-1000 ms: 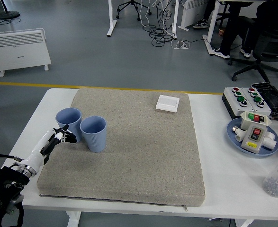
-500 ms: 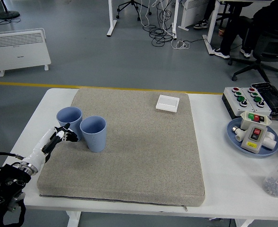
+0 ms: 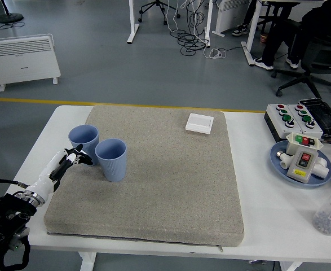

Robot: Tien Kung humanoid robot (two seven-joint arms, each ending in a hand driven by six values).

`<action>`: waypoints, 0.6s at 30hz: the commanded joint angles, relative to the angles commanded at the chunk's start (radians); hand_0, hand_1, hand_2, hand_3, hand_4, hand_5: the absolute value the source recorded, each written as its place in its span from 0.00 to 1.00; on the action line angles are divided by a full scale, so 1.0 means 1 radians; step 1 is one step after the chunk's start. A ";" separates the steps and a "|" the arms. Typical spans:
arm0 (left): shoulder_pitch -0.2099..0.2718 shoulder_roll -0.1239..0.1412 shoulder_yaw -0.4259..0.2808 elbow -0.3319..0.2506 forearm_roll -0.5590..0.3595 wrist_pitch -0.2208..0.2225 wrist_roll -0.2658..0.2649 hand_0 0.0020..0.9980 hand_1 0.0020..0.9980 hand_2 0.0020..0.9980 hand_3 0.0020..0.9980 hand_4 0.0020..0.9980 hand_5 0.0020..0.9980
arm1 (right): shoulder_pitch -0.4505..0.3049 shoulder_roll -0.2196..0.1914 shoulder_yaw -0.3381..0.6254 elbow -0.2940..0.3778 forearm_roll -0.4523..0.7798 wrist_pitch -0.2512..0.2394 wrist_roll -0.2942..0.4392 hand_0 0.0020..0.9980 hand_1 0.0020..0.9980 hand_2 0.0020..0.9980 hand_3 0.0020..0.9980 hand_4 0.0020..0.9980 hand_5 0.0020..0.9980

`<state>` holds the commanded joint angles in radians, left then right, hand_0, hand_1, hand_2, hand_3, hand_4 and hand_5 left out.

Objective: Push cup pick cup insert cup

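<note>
At the left of the frame my left hand [image 3: 69, 161], white-backed with black fingers, reaches from the lower left corner over a grey-beige fabric mat [image 3: 171, 186] that covers most of the white table [image 3: 255, 237]. Its fingers are loosely curled with the tips pointing at the base of a light blue plastic cup [image 3: 83, 143]; they grip nothing, and I cannot tell whether the tips quite touch the cup. That cup stands upright at the mat's left edge, and a second light blue plastic cup [image 3: 111, 160], also upright, stands just beside it, to its lower right. My right hand is out of view.

I judge the step in hand to be the push. To do it well, I would keep the fingertips low on the wall of the cup, near its base, and press slowly and evenly so it slides and does not tip.
</note>
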<state>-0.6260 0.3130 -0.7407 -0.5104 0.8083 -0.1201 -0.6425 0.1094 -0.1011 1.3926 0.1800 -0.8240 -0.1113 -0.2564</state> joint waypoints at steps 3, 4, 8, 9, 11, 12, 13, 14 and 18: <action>0.014 0.010 -0.007 -0.015 0.007 0.005 0.000 0.59 0.52 0.47 0.42 0.60 1.00 | -0.002 0.000 -0.002 0.000 0.006 0.000 0.001 0.75 0.61 0.59 0.58 0.10 0.58; 0.018 0.012 -0.011 -0.020 0.010 0.005 0.001 0.59 0.52 0.47 0.42 0.60 1.00 | -0.002 0.000 -0.002 0.000 0.006 0.000 0.001 0.75 0.61 0.59 0.58 0.10 0.58; 0.046 0.026 -0.048 -0.057 0.034 0.013 0.000 0.56 0.51 0.47 0.42 0.60 1.00 | -0.005 0.000 0.001 0.000 0.004 0.000 0.001 0.75 0.61 0.59 0.58 0.10 0.58; 0.052 0.028 -0.058 -0.066 0.040 0.015 0.000 0.56 0.51 0.47 0.42 0.60 1.00 | -0.005 -0.001 0.001 0.000 0.005 0.000 0.001 0.75 0.61 0.59 0.58 0.10 0.58; 0.077 0.038 -0.097 -0.098 0.060 0.021 -0.003 0.51 0.51 0.46 0.42 0.59 1.00 | -0.006 -0.001 0.002 0.000 0.005 0.000 0.002 0.75 0.61 0.59 0.58 0.10 0.58; 0.094 0.045 -0.121 -0.117 0.075 0.025 -0.003 0.51 0.51 0.46 0.42 0.59 1.00 | -0.007 -0.001 0.002 0.000 0.006 -0.001 0.002 0.75 0.61 0.59 0.58 0.10 0.58; 0.109 0.052 -0.148 -0.136 0.089 0.028 -0.002 0.51 0.51 0.46 0.42 0.59 1.00 | -0.007 -0.001 0.003 0.000 0.007 -0.001 0.002 0.75 0.61 0.59 0.58 0.10 0.58; 0.140 0.062 -0.193 -0.175 0.124 0.032 0.001 0.51 0.51 0.46 0.42 0.59 1.00 | -0.008 -0.001 0.003 0.000 0.006 -0.001 0.001 0.75 0.61 0.59 0.58 0.10 0.58; 0.226 0.105 -0.357 -0.306 0.210 0.041 0.004 0.47 0.50 0.46 0.42 0.59 1.00 | -0.010 -0.002 0.004 0.000 0.007 -0.002 0.001 0.75 0.61 0.59 0.58 0.10 0.58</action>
<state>-0.4004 0.4177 -1.0978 -0.8166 1.0188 -0.0790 -0.6389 0.0994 -0.1032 1.3971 0.1800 -0.8172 -0.1130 -0.2552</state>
